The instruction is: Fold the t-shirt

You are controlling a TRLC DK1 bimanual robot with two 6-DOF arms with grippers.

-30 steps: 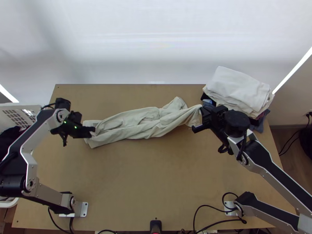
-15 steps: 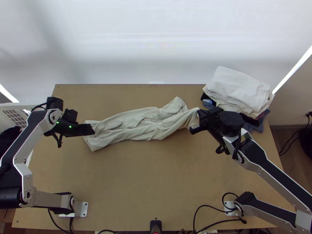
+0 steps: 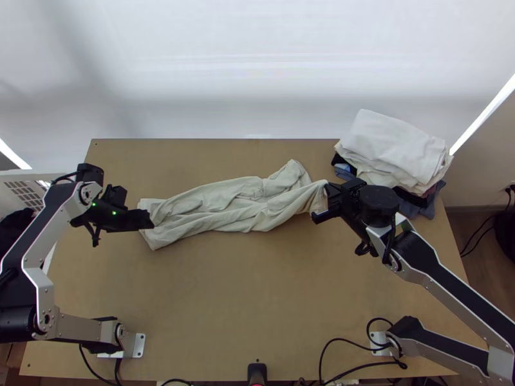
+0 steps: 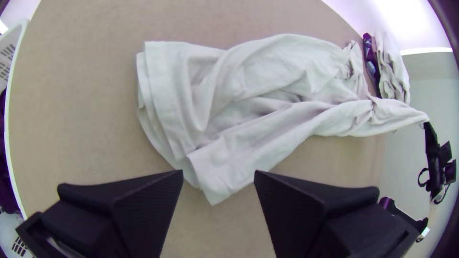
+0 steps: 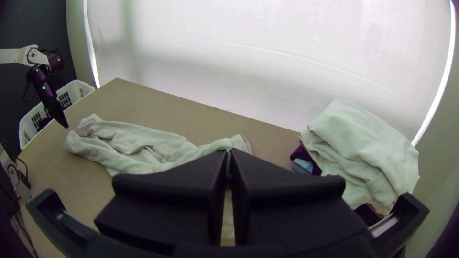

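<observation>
Black right tool (image 3: 326, 193) pinching one end of a pale, bunched fabric t-shirt (image 3: 225, 207)
The black left tool (image 3: 150, 220), its wide fingers spread, is near the opposite end; the t-shirt lies lengthwise across the light wooden table (image 3: 257, 289), its pinched end raised. Farther out, a stack of folded whitish cloths (image 3: 394, 148) sits at the far right corner and a white perforated plastic basket (image 3: 55, 175) stands beside the left edge.

No lettering, labels, brand names, numbers or signs can be read on anything here, neither on the arms nor on the tabletop (image 3: 257, 302).
</observation>
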